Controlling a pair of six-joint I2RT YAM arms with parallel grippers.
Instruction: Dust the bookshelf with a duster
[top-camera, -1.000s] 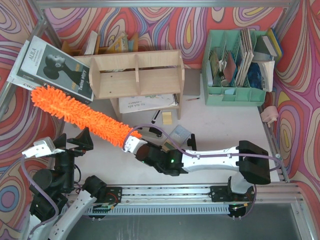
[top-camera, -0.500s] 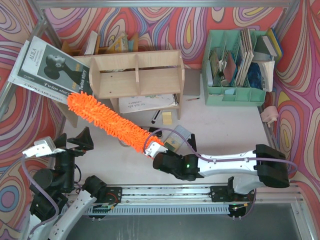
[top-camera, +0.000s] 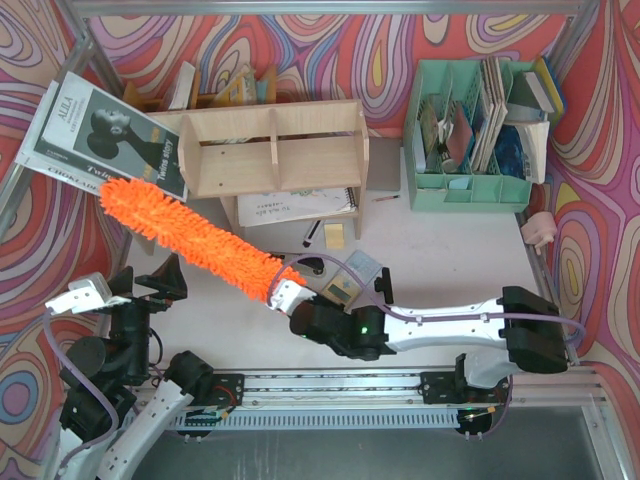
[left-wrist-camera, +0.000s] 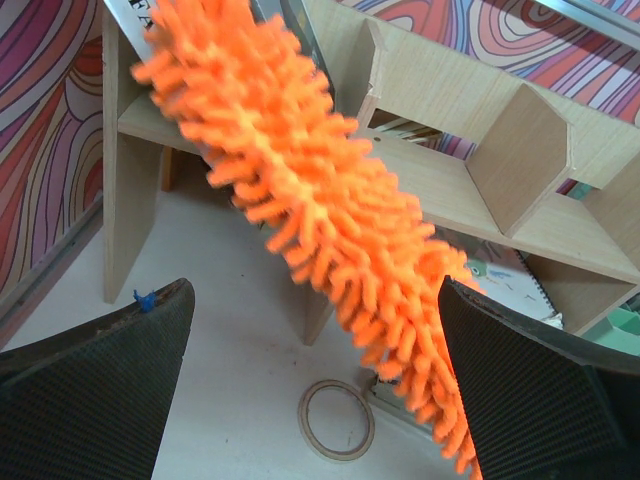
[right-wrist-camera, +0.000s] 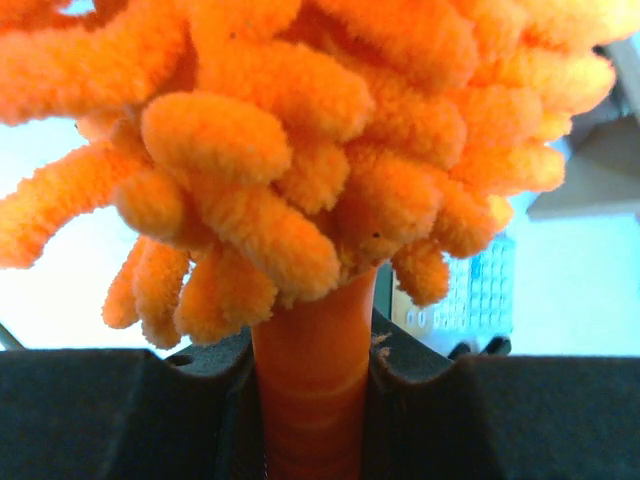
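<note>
The bookshelf (top-camera: 272, 150), wide light plywood with dividers, stands at the back left of the table; it also shows in the left wrist view (left-wrist-camera: 440, 185). My right gripper (top-camera: 287, 296) is shut on the handle (right-wrist-camera: 310, 370) of the orange fluffy duster (top-camera: 190, 240). The duster slants up and left, raised in front of the shelf's left end, with its tip near the magazine. It fills the right wrist view (right-wrist-camera: 300, 140) and crosses the left wrist view (left-wrist-camera: 320, 200). My left gripper (top-camera: 150, 282) is open and empty at the near left (left-wrist-camera: 315, 385), below the duster.
A magazine (top-camera: 100, 135) rests on the shelf's left end. A darker book rack (top-camera: 220, 88) stands behind it. A mint organiser (top-camera: 470, 135) is at the back right. A notebook (top-camera: 295, 205), sticky notes (top-camera: 333, 235) and a tape ring (left-wrist-camera: 336, 420) lie near the shelf's base.
The duster swung right along the front of the shelf, then back a little to the left. My right arm moved with it. The left arm has not moved.
</note>
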